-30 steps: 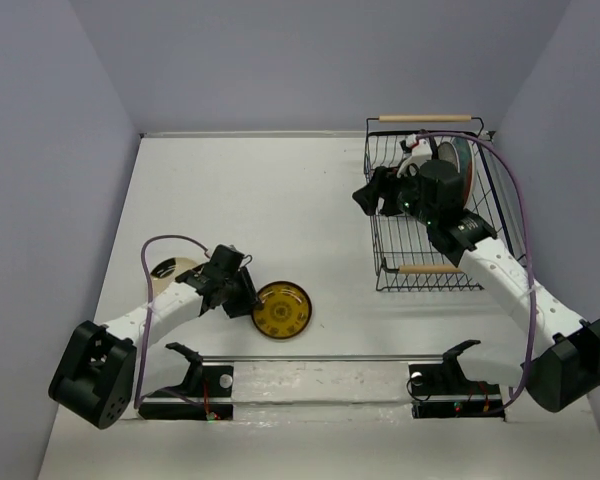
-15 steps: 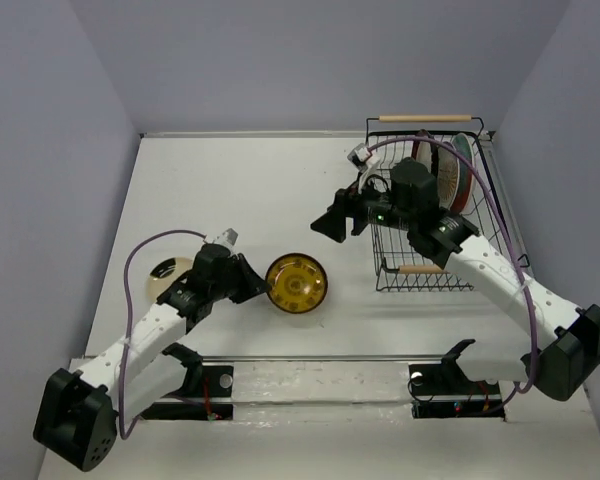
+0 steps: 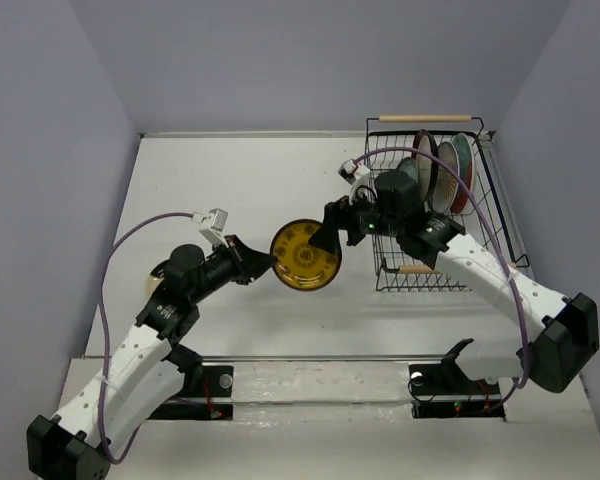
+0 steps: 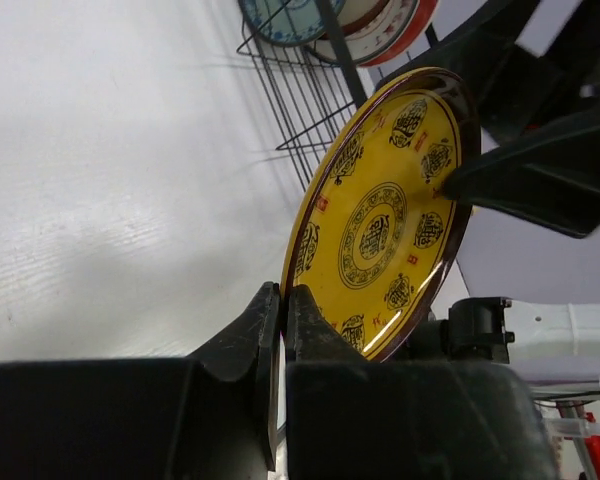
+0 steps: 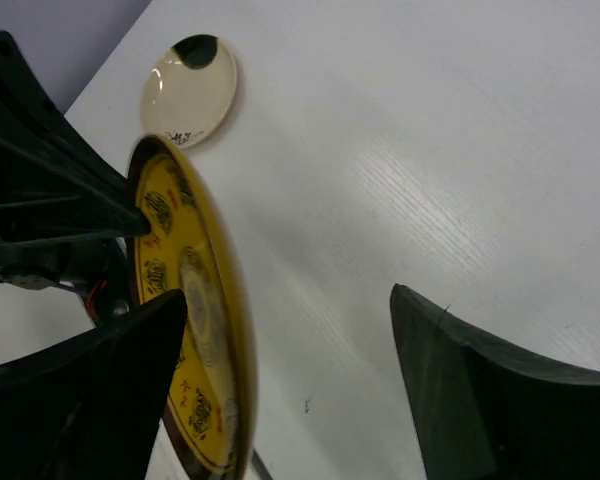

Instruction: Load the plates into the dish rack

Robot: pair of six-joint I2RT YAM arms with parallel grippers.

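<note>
White tabletop (image 3: 230, 180) carries the dish rack (image 3: 421, 268), with other plates (image 3: 442, 176) standing upright inside. Just left of the rack, the amber-yellow plate (image 3: 305, 255) hangs on edge above the table, its rim pinched by the left gripper (image 3: 269, 262). The right gripper (image 3: 330, 238), its 2 fingers spread wide, sits at the plate's rack-side edge. Farther left lies the cream plate (image 5: 190, 90).

We are recording the left pincer (image 3: 266, 262) gripping the amber-yellow plate (image 3: 305, 255) by its left rim, face tilted up, over the tabletop (image 3: 240, 180). The right pincer (image 3: 332, 238) is sitting at its right rim; contact is not showing. Several plates (image 3: 447, 175) are standing upright in the dish rack (image 3: 425, 118).
</note>
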